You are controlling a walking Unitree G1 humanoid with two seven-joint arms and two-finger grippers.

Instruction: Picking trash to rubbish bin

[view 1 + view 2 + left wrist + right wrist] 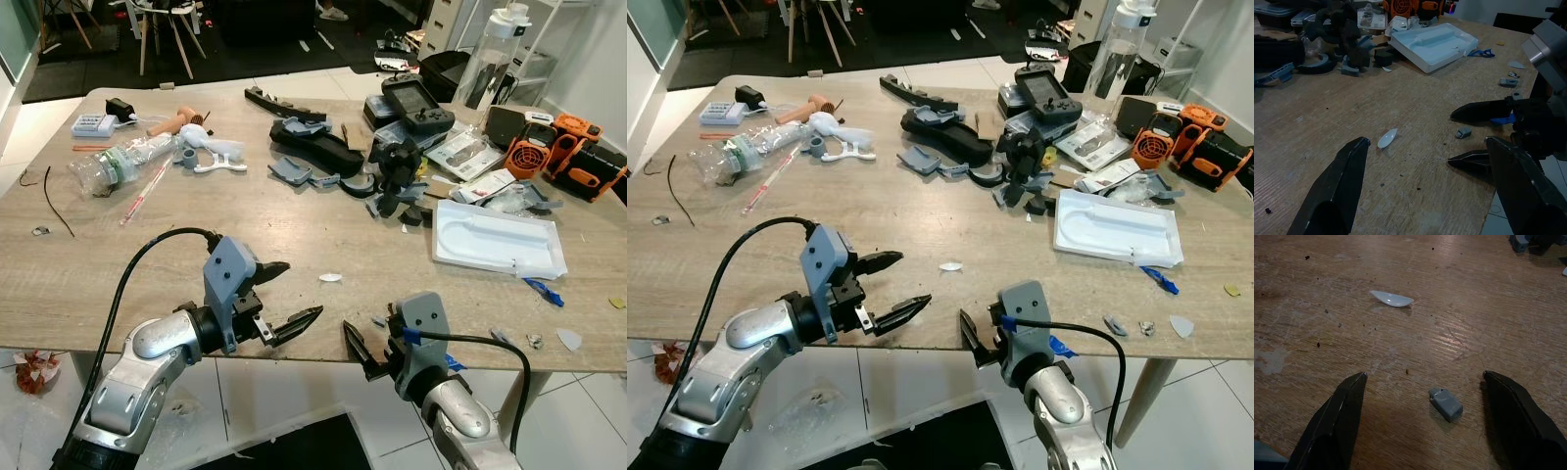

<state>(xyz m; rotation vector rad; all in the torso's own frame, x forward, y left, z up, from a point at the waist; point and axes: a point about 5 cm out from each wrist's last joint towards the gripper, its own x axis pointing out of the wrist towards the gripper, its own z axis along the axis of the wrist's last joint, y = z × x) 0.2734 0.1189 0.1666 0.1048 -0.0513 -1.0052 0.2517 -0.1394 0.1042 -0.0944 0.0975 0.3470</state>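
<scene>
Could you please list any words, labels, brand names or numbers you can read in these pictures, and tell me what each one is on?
No text can be read in any view.
Crushed plastic bottle: its label band is too blurred to read.
Clear packet beside the orange fan: print too small to read.
Small grey block between the right end effector's fingers: no marking visible.

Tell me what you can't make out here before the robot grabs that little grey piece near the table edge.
- Rubbish bin: none can be picked out in these pictures.
- Small grey piece: too small and dim in the right wrist view to identify.
- White sliver: too small in the head views to tell its material.
- Water bottle: top cut by the frame edge.
- Left gripper and right gripper: jaws open, nothing held.
</scene>
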